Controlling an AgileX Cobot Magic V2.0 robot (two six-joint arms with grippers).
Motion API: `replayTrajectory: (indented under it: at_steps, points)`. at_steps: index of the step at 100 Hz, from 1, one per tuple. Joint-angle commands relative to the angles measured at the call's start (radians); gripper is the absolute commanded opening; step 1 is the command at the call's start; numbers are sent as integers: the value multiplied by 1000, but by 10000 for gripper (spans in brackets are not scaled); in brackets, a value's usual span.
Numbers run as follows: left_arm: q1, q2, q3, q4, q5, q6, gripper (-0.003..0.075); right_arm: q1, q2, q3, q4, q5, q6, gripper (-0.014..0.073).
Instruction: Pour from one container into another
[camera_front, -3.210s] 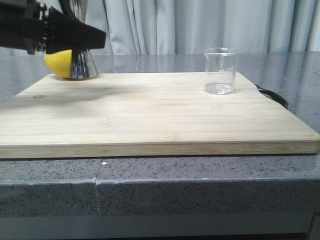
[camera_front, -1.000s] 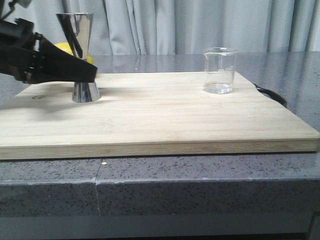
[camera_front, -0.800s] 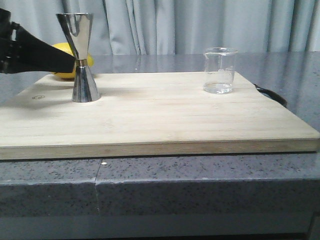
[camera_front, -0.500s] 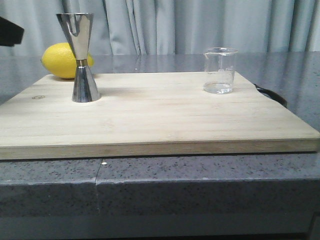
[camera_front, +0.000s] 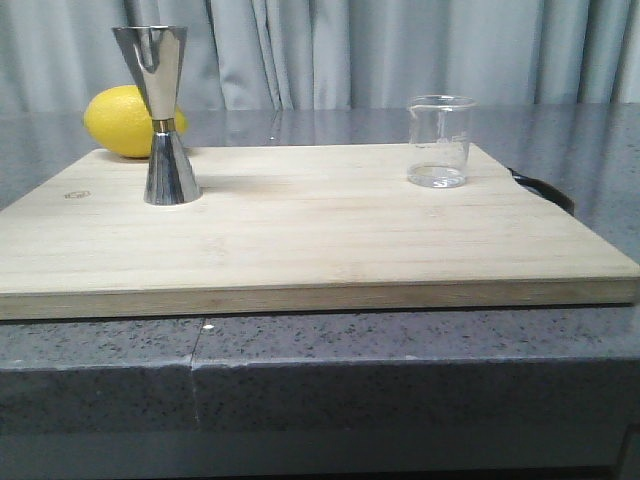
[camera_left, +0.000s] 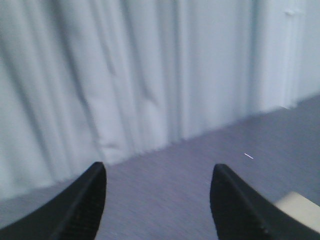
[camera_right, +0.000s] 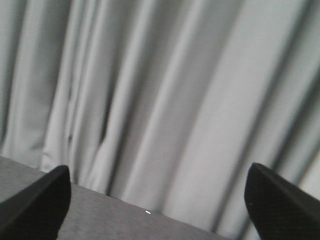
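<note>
While neither of my arms shows in the front view, both wrist cameras look out at the curtain (camera_right: 150, 100) with nothing between the fingers: my left end effector (camera_left: 157, 200) stands wide and empty, and my right end effector (camera_right: 155, 200) is spread wider, also empty. The glass beaker (camera_front: 440, 141) stands upright on the far right part of the cutting board (camera_front: 300, 240), a little clear liquid at its bottom. The steel jigger (camera_front: 160, 115) stands upright well apart from it on the board's far left, just in front of the lemon (camera_front: 125, 121). Both vessels have their long axes vertical. Neither appears in my wrist views, so they lie below and forward of where my fingers point; I judge the right end effector nearer the beaker and the left nearer the jigger. The pour is over. The arms need only withdraw, leaving the beaker where it is on the board.
</note>
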Motion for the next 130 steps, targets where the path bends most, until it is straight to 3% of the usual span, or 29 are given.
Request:
replayTrajectory:
  at_steps: [1, 13, 30, 44, 76, 93, 100, 107, 114, 124, 130]
  points:
    - [8, -92, -77, -95, -269, -35, 409, -10, -82, -73, 8, 120, 1, 633]
    - [-33, -199, -101, -84, -453, -69, 398, -10, -161, -86, 6, 213, 1, 633]
    - [-181, -340, -65, 166, -498, -232, 312, -8, -286, -43, 21, 251, 1, 633]
    - [-258, -453, 28, 324, -512, -320, 304, 6, -410, 67, 39, 232, 1, 633]
    - [-263, -776, 539, 336, -706, -337, 304, 23, -787, 458, 41, 184, 1, 633]
    - [-263, -877, 746, 320, -723, -337, 303, 23, -914, 609, 41, 189, 1, 619]
    - [-263, -902, 796, 312, -723, -337, 291, 23, -939, 655, 41, 190, 1, 552]
    - [-263, -916, 836, 307, -723, -337, 253, 23, -950, 689, 41, 190, 1, 430]
    - [-263, -921, 858, 307, -723, -337, 170, 23, -951, 710, 41, 190, 1, 273]
    - [-263, -921, 863, 305, -723, -337, -19, 23, -951, 718, 41, 192, 1, 24]
    - [-263, -921, 863, 292, -723, -337, -19, 23, -951, 718, 41, 192, 1, -74]
